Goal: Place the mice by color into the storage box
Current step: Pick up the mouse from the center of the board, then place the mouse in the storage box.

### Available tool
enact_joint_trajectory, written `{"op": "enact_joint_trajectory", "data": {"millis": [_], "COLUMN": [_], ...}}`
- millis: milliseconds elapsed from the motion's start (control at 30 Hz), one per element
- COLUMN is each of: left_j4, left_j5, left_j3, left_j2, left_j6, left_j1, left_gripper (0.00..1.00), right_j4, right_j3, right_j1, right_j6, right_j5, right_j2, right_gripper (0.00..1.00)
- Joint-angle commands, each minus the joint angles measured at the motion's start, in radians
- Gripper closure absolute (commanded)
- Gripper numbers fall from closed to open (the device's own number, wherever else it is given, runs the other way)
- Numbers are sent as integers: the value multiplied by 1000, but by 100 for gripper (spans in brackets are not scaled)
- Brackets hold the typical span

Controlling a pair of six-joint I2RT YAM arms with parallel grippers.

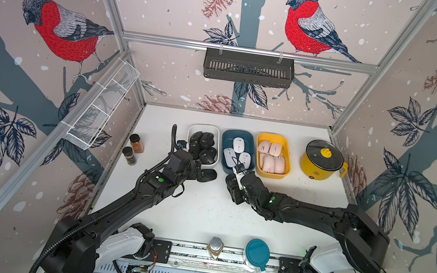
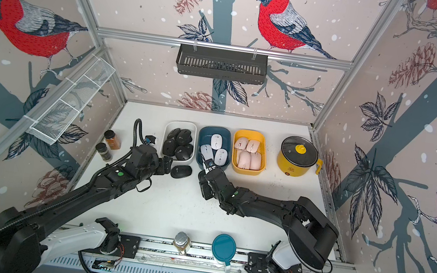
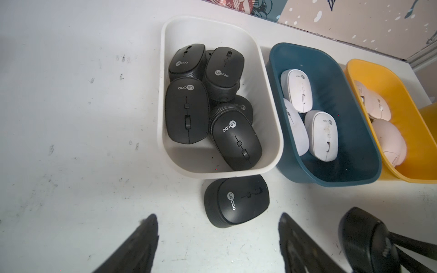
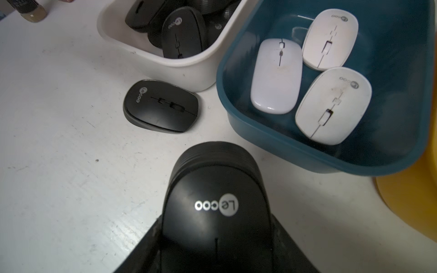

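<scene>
Three storage boxes stand in a row at the back: a white box point(image 1: 205, 126) with several black mice point(image 3: 186, 111), a teal box point(image 1: 240, 132) with three white mice point(image 4: 276, 75), and a yellow box point(image 1: 273, 136) with pink mice point(image 1: 271, 158). One loose black mouse point(image 1: 207, 175) point(image 3: 236, 202) point(image 4: 160, 106) lies on the table just in front of the white box. My left gripper point(image 3: 218, 215) point(image 2: 167, 166) is open, its fingers above the table near this mouse without touching it. My right gripper point(image 4: 215, 227) point(image 1: 231, 187) is shut on another black mouse point(image 4: 215, 201), in front of the teal box.
A yellow pot point(image 1: 321, 160) with a glass lid stands right of the boxes. Two spice jars point(image 1: 133, 148) stand at the table's left edge. At the front rail are a small jar point(image 1: 215, 246) and a teal-lidded container point(image 1: 257, 254). A wire rack point(image 1: 101, 109) hangs on the left wall.
</scene>
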Motion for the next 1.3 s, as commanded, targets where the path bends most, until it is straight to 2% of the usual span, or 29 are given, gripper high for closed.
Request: {"op": "enact_joint_trajectory", "data": {"millis": [0, 167, 400, 667, 733, 967, 1267], "left_j4": [-40, -102, -96, -143, -157, -205, -172], "left_j5": [-53, -82, -113, -145, -151, -173, -168], "left_j3": [19, 51, 56, 68, 76, 94, 77], "left_j2": [-7, -25, -88, -167, -173, -186, -205], "left_j6": [-16, -18, 52, 76, 76, 90, 95], "left_j1": [1, 1, 0, 2, 1, 1, 1], "left_gripper": [21, 21, 20, 19, 19, 18, 18], "right_j4": [-2, -32, -68, -96, -106, -105, -128], "right_j3": [20, 99, 225, 371, 401, 491, 628], "right_j1": [3, -18, -34, -59, -63, -76, -92], "right_j6": [22, 20, 6, 23, 30, 21, 14], "right_j5": [-28, -63, -73, -87, -75, -75, -83], "right_j2": [-26, -22, 46, 173, 201, 281, 417], "right_gripper": [46, 46, 46, 46, 43, 45, 45]}}
